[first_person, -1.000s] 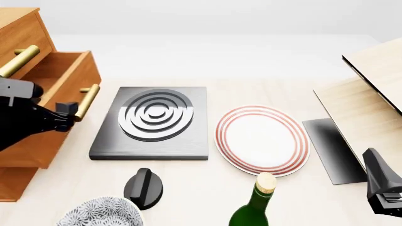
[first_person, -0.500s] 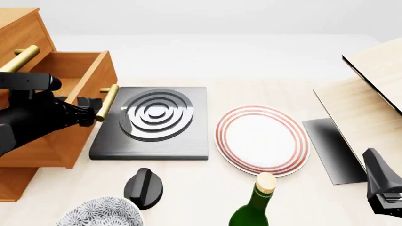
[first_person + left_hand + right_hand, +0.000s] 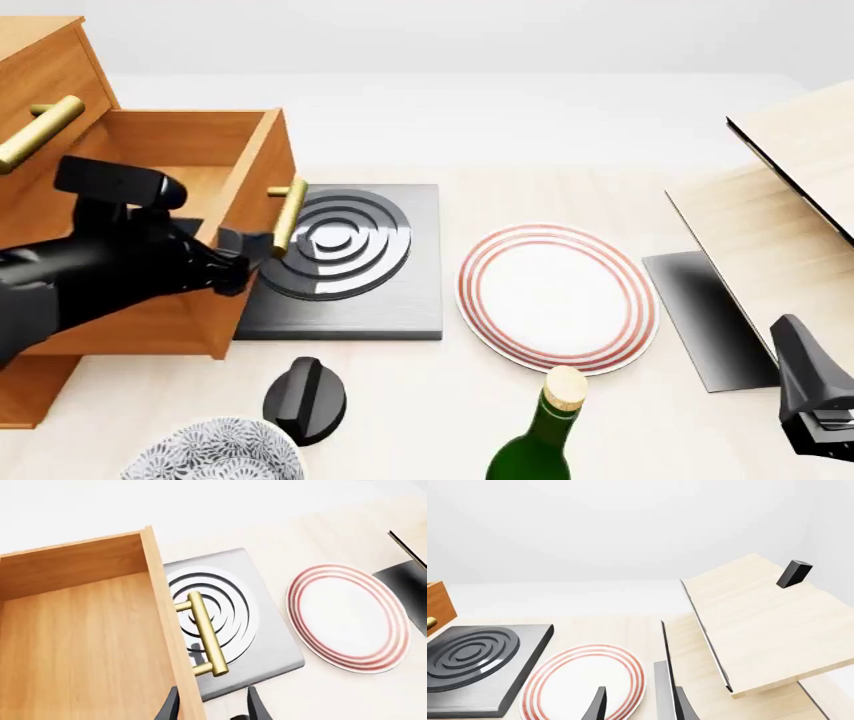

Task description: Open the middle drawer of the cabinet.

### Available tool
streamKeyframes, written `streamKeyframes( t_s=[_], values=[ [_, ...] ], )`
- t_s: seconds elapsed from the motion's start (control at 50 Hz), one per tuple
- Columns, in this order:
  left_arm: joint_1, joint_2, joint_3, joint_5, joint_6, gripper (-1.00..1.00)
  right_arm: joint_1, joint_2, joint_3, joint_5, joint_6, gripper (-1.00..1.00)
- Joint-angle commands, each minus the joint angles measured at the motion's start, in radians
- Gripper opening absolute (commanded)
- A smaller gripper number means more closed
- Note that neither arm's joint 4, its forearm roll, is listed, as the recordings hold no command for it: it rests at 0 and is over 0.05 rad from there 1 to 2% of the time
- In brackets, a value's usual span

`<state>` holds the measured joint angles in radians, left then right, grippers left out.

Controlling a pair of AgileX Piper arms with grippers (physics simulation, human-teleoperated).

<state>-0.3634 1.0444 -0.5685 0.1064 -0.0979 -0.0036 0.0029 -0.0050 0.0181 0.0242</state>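
Observation:
The cabinet (image 3: 40, 60) stands at the far left. Its middle drawer (image 3: 200, 140) (image 3: 80, 630) is pulled far out, and the inside shows no contents. The drawer's brass bar handle (image 3: 286, 215) (image 3: 205, 635) hangs over the burner plate. My left gripper (image 3: 254, 250) (image 3: 213, 707) is at the lower end of the drawer front. Its fingers are spread, and the handle's end lies just beyond the tips, not between them. My right gripper (image 3: 807, 390) (image 3: 640, 707) rests open at the near right, far from the cabinet.
A grey burner plate (image 3: 347, 260) lies beside the drawer front, and a red-rimmed plate (image 3: 558, 297) lies to its right. A black knob (image 3: 304, 398), a patterned bowl (image 3: 214, 455) and a green bottle (image 3: 541, 440) stand near the front edge. Pale wooden boards (image 3: 787, 200) rise at the right.
The middle drawer has slid further out to the right, its handle now over the burner plate. My left gripper moved with it. The right arm has not moved.

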Motion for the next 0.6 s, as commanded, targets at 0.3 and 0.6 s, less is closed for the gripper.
streamKeyframes(
  t_s=[0.3,0.6],
  values=[
    [-0.074,-0.217,-0.015,0.115,0.083,1.0,0.001,0.004,0.001,-0.007,-0.004,1.0],
    [0.101,-0.683,-0.041,0.324,0.152,1.0,0.0,0.004,0.001,-0.007,-0.004,1.0]
  ],
)
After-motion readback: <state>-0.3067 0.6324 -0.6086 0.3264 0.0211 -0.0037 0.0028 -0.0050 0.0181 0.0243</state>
